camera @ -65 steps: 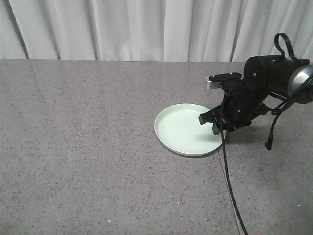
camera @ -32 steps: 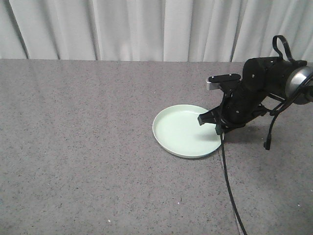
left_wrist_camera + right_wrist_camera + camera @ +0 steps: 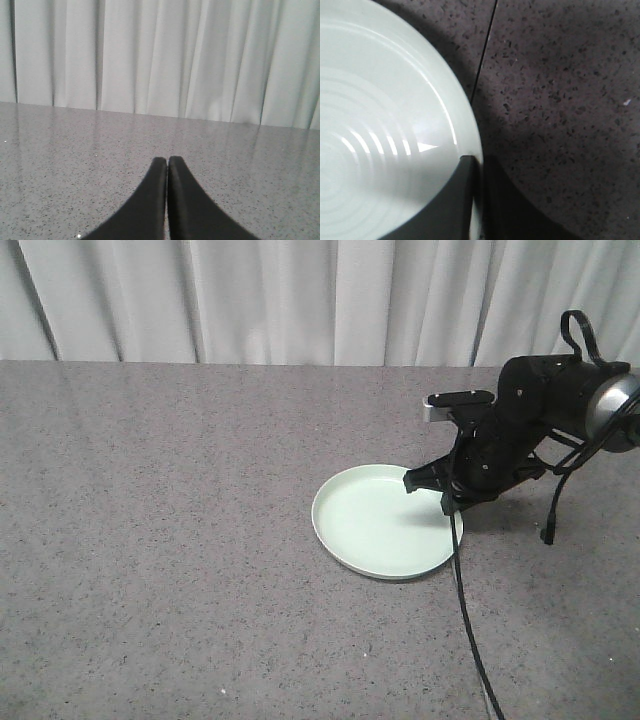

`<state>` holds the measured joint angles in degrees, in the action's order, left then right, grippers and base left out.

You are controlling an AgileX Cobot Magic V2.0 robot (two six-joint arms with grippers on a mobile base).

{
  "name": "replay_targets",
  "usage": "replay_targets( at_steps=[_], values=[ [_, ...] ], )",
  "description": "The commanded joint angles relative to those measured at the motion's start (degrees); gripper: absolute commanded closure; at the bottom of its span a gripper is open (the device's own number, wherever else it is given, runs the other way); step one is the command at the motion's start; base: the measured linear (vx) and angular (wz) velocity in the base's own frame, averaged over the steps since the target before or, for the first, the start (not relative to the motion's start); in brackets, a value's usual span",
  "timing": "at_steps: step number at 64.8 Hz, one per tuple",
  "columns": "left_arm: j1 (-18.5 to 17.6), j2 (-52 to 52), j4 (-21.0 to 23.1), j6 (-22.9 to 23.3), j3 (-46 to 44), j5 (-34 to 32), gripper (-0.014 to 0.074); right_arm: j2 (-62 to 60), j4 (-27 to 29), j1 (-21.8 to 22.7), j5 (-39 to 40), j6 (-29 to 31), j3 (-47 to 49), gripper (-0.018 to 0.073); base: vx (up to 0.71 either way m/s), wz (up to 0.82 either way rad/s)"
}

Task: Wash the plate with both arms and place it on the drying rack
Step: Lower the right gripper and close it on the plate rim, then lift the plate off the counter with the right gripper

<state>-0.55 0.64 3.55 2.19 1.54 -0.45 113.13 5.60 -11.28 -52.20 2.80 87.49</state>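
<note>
The pale mint-green plate (image 3: 380,522) lies on the grey speckled counter, right of centre in the front view. My right gripper (image 3: 441,494) is shut on its right rim, and that side looks slightly raised. In the right wrist view one finger (image 3: 445,210) lies inside the plate (image 3: 380,125) and the other outside, with the rim pinched at the right gripper (image 3: 477,167). My left gripper (image 3: 167,162) is shut on nothing, hovering over bare counter; it does not show in the front view. The drying rack is out of view.
White curtains (image 3: 300,300) close off the back of the counter. A black cable (image 3: 466,610) trails from the right arm to the front edge. A thin seam (image 3: 485,55) runs through the counter beside the plate.
The plate has slid slightly left with the right gripper on its rim, and the gripper has closed. No earlier view of the left gripper.
</note>
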Motion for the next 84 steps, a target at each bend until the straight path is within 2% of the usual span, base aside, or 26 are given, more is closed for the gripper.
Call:
replay_targets(
  at_steps=[1, 16, 27, 48, 61, 70, 84],
  values=[
    [-0.4, 0.9, 0.4, 0.5, -1.5, -4.4, 0.0603, -4.2, 2.3, 0.0, -1.7, 0.4, 1.5, 0.0568, 0.0, 0.0],
    [-0.4, 0.9, 0.4, 0.5, -1.5, -4.4, 0.0603, -8.8, 9.7, 0.0, -5.1, 0.5, 1.5, 0.0568, 0.0, 0.0],
    [-0.4, 0.9, 0.4, 0.5, -1.5, -4.4, 0.0603, -13.4, 12.4, 0.0, -5.3, 0.7, 1.4, 0.0568, 0.0, 0.0],
    [-0.4, 0.9, 0.4, 0.5, -1.5, -4.4, 0.0603, -23.4, 21.7, 0.0, -11.5, 5.2, 1.2, 0.0568, 0.0, 0.0],
    [-0.4, 0.9, 0.4, 0.5, -1.5, -4.4, 0.0603, -28.1, 23.7, 0.0, -14.7, 5.4, 1.2, 0.0568, 0.0, 0.0],
    [-0.4, 0.9, 0.4, 0.5, -1.5, -4.4, 0.0603, -32.5, 25.6, 0.0, -12.9, 6.7, -5.2, 0.0568, 0.0, 0.0],
    [-0.4, 0.9, 0.4, 0.5, -1.5, -4.4, 0.0603, -40.3, 32.5, 0.0, -7.0, 12.8, -19.1, 0.0568, 0.0, 0.0]
  ],
)
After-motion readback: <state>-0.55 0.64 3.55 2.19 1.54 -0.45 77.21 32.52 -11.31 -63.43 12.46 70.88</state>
